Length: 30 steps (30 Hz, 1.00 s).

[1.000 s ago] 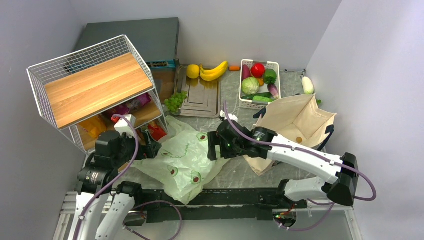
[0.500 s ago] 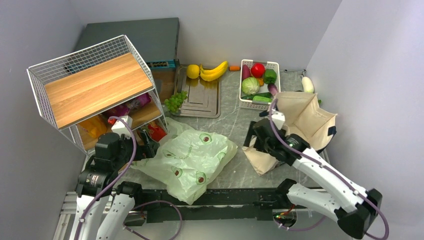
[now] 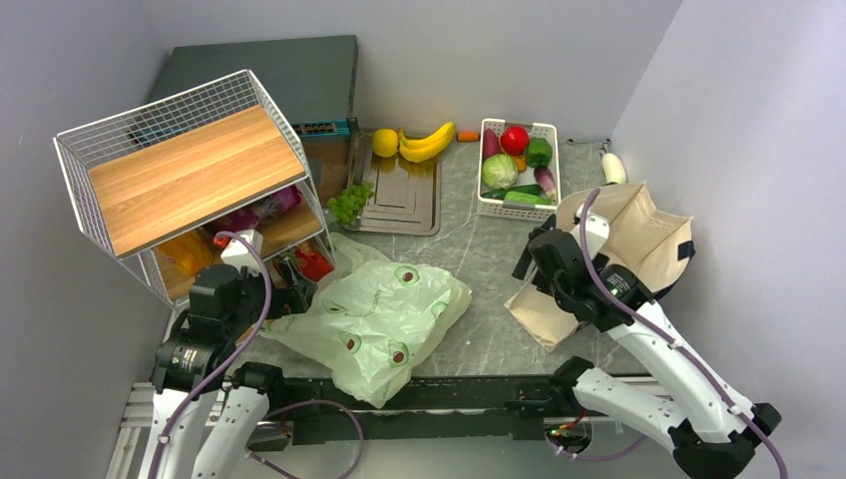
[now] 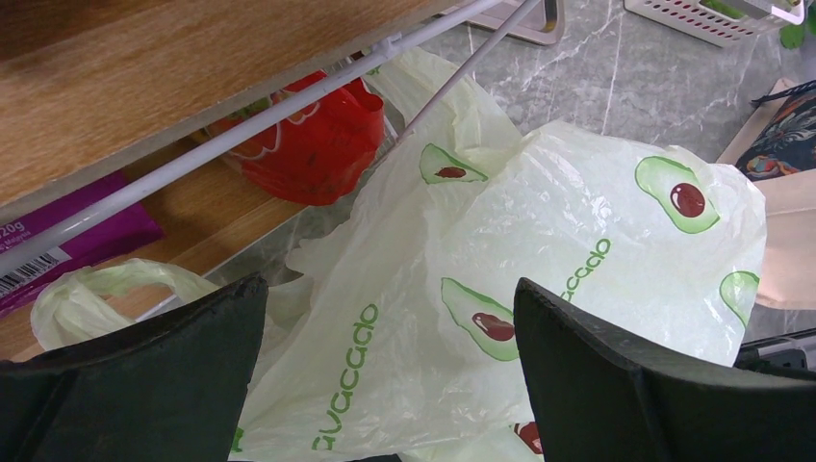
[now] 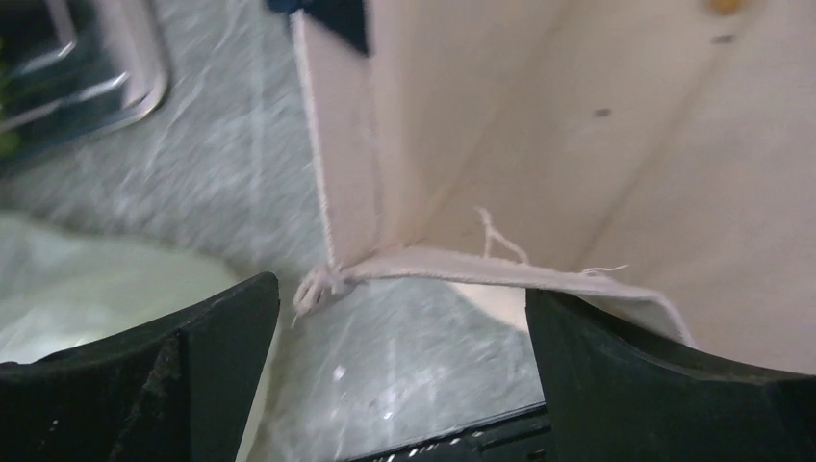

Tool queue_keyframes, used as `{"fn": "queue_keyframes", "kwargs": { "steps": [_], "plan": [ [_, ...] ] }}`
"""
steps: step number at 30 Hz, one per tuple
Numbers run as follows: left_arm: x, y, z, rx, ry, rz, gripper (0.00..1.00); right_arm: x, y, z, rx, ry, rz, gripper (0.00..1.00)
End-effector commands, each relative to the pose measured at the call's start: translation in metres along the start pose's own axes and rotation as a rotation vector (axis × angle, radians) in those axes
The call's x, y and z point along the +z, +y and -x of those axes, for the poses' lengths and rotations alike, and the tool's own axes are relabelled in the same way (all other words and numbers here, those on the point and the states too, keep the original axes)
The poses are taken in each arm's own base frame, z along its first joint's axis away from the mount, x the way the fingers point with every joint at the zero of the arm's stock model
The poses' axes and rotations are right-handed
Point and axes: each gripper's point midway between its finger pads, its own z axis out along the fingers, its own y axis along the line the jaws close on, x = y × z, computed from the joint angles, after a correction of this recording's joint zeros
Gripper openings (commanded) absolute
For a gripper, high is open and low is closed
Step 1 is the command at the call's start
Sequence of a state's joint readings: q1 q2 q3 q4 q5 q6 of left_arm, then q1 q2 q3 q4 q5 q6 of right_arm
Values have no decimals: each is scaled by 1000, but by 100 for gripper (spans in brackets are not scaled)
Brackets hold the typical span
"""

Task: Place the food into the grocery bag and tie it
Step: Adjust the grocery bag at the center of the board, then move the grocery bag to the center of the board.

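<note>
Seen from above, the thin, limp grocery bag sprawls on the counter with bananas, lemon and grapes at a far tray; the left wrist view shows the left end effector gaping over slippery film, a loop handle the likeliest hold; the right end effector, also spread, faces the canvas tote.

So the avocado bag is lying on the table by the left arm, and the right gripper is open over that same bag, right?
No. The right gripper is open at a corner of the beige canvas tote, not over the avocado bag; the right wrist view shows it. The rest holds.
</note>
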State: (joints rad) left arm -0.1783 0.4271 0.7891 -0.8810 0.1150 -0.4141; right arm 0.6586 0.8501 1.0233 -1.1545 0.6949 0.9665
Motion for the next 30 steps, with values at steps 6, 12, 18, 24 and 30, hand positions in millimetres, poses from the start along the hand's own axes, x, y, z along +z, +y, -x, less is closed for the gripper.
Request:
{"fn": "queue_keyframes", "kwargs": {
  "steps": [6, 12, 18, 24, 30],
  "plan": [
    [2, 3, 7, -25, -37, 26, 99, -48, 132, -55, -140, 267, 544, 100],
    [1, 3, 8, -25, -48, 24, 99, -68, 163, -100, -155, 381, 636, 100],
    [1, 4, 8, -27, -53, 25, 99, -74, 173, -135, -131, 435, 661, 94],
    [1, 4, 8, -28, -50, 29, 99, -70, 185, -152, -156, 453, 672, 60],
    [0, 4, 9, -28, -57, 28, 99, -54, 179, -137, -208, 358, 588, 16]
  ]
}}
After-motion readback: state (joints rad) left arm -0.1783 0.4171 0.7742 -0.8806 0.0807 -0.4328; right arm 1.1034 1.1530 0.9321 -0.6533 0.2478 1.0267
